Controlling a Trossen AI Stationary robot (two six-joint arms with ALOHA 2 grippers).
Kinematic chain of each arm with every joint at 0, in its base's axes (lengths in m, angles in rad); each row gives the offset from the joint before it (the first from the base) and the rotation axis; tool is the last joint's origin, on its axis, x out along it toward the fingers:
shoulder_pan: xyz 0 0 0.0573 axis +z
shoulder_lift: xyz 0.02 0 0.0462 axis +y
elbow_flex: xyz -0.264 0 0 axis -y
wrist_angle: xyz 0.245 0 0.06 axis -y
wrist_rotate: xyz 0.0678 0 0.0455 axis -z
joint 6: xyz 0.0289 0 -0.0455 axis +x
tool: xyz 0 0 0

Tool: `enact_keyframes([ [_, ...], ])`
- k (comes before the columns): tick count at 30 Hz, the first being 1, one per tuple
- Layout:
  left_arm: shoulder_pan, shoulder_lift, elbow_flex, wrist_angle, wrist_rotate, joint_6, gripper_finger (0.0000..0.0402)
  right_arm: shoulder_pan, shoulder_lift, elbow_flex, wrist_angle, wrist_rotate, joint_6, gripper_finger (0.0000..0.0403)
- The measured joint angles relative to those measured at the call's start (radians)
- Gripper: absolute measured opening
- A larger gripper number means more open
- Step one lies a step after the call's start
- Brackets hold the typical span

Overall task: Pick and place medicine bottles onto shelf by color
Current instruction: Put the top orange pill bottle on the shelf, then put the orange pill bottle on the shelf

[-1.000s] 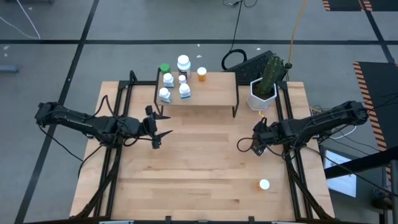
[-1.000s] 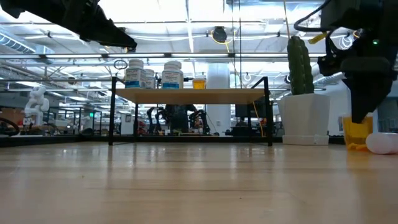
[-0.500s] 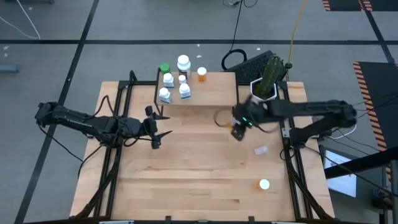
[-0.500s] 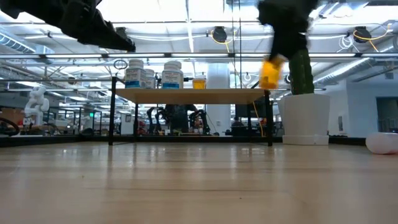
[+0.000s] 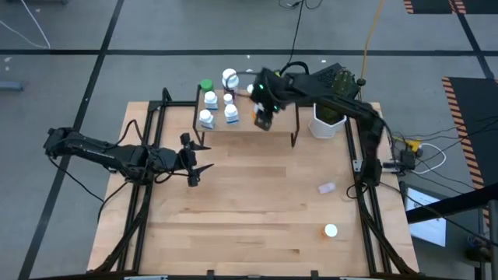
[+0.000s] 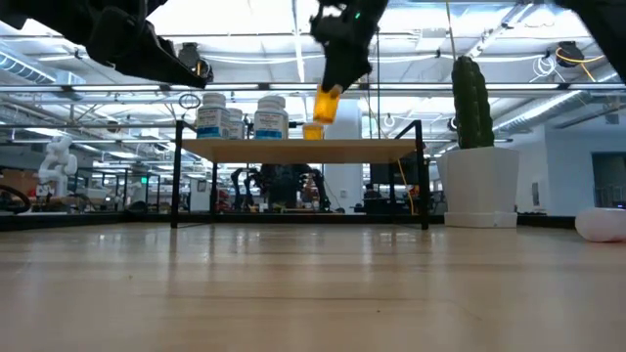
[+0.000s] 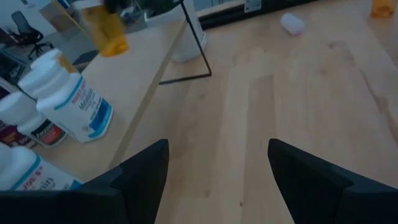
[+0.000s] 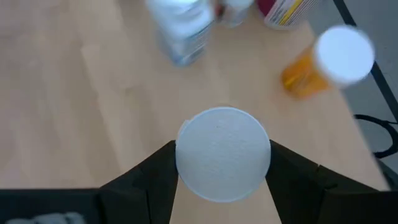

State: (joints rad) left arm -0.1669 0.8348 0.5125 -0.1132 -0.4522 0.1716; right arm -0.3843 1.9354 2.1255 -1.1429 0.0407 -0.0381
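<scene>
My right gripper hangs over the light-wood shelf, shut on an orange medicine bottle whose white cap fills the right wrist view. Several white bottles stand on the shelf's left part, with a green-capped one and another orange bottle near its far edge. My left gripper waits open above the table, left of the shelf's front, with nothing between its fingers. My right gripper pinches the orange bottle between its two fingers at its upper end, on either side of the white cap. The fingers come from above, slanting down. The bottle hangs below them, a little tilted, clear above the shelf top.
A white hexagonal pot with a cactus stands right of the shelf. A pale bottle lies on the table at the right, and a white-capped orange bottle stands nearer the front edge. Bare wood spreads across the table's middle.
My right gripper has risen from the table's right side and swung toward the far left, ending over the shelf. The orange bottle has gone with it, lifted clear of the table. The pale bottle has come into view where the arm was.
</scene>
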Motion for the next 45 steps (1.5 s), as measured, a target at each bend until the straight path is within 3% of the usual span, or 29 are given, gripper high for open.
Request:
enact_keyframes([
  [6,0.000,0.000,0.000,-0.039,-0.004,-0.028,0.0273,-0.068,0.116,0.089,-0.001,-0.047,-0.062,0.0202],
  [16,0.000,0.000,0.000,-0.041,-0.004,-0.028,0.0273,-0.108,0.156,0.091,0.043,-0.048,-0.113,0.0206],
  [29,0.000,0.000,0.000,-0.041,-0.003,-0.031,0.0273,-0.107,0.158,0.090,0.115,-0.043,-0.131,0.0289],
  [38,0.000,0.000,0.000,-0.041,-0.026,-0.057,0.0273,-0.078,0.046,0.089,0.003,0.020,-0.073,0.0292],
  [45,0.000,0.001,0.000,-0.006,-0.014,-0.100,0.0273,0.067,-0.102,0.042,-0.235,0.084,0.113,0.0292],
])
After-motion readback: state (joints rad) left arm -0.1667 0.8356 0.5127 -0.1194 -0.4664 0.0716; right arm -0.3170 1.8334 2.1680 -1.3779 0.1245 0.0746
